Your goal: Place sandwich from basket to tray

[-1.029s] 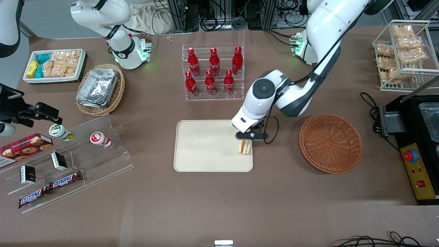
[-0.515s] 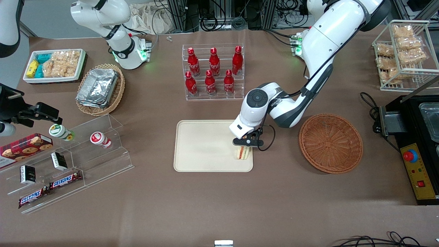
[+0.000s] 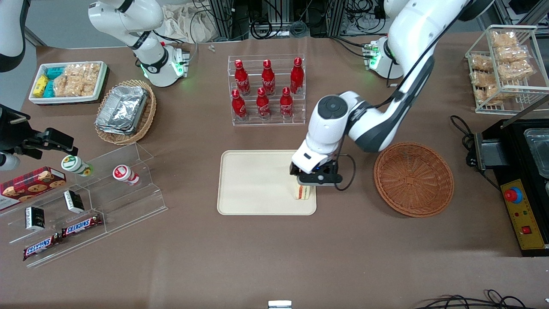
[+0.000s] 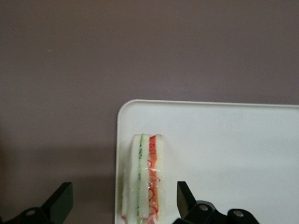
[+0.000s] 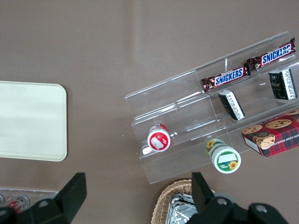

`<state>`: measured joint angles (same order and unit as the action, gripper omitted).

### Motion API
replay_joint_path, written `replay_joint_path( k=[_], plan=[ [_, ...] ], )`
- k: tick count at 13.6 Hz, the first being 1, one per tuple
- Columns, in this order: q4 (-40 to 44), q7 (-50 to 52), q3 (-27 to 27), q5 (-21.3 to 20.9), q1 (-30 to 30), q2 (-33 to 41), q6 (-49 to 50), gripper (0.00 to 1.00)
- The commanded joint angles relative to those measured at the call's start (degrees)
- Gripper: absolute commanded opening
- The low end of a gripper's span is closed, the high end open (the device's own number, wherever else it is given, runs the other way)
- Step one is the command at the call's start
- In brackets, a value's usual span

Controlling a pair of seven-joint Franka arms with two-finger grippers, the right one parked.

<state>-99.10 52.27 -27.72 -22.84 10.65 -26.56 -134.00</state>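
The sandwich stands on the cream tray, by the tray's edge nearest the reddish-brown basket. Its red and green filling faces up in the left wrist view, close to the tray's rim. My left gripper hangs well above the sandwich, open, its fingers spread wide on either side of the sandwich without touching it. The basket holds nothing.
A rack of red bottles stands farther from the camera than the tray. An acrylic stand with snacks, a tan basket of foil containers and a white snack bin lie toward the parked arm's end. A wire rack and a black appliance lie toward the working arm's end.
The gripper lowered the sandwich onto the tray, then opened and let it go; the wrist has lifted a little. The sandwich now stands free on the tray.
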Motion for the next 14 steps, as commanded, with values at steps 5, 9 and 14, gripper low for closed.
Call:
replay_joint_path(
  k=[5, 9, 14],
  plan=[
    [14.36, -25.17, 11.70, 20.54, 0.16, 7.91, 32.37, 1.00],
    [13.75, -41.94, 23.13, 25.65, 0.16, 17.05, 46.07, 1.00],
    [6.21, -50.05, 25.29, 25.57, -7.72, 27.69, 49.98, 1.00]
  ],
)
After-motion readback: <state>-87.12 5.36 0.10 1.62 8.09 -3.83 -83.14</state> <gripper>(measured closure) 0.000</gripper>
